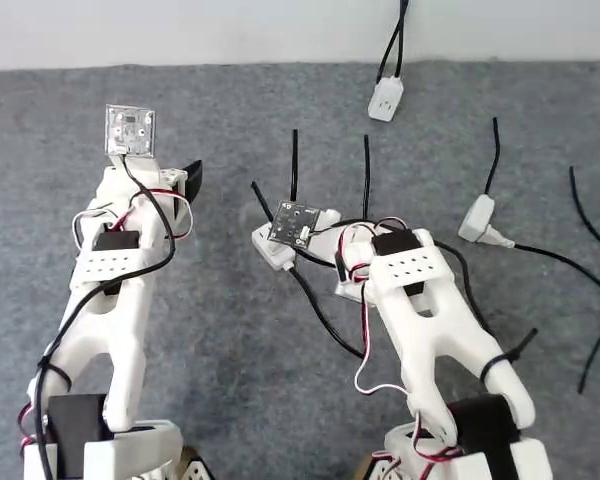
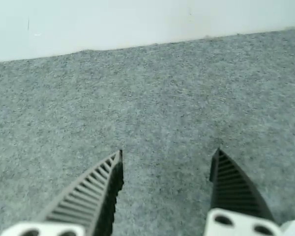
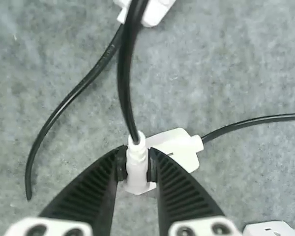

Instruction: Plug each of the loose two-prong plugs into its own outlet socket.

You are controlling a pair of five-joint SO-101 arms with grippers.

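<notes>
My right gripper [image 3: 136, 152] is shut on a white two-prong plug [image 3: 136, 164] whose black cord [image 3: 126, 73] runs away from it. The plug touches the end of a white outlet socket [image 3: 179, 145] lying on the grey carpet; the prongs are hidden. In the high view this white socket [image 1: 270, 248] sits mid-table, under the right gripper's fingers. My left gripper [image 2: 169, 151] stands open over bare carpet at the far left [image 1: 188, 176], with nothing between its fingers.
Another white socket [image 1: 385, 98] lies by the back wall with its cord leading off the top. A white socket [image 1: 477, 218] with a cord rests to the right. Loose black cords [image 1: 590, 225] trail along the right side. A further white piece [image 3: 145, 10] lies just beyond the held cord.
</notes>
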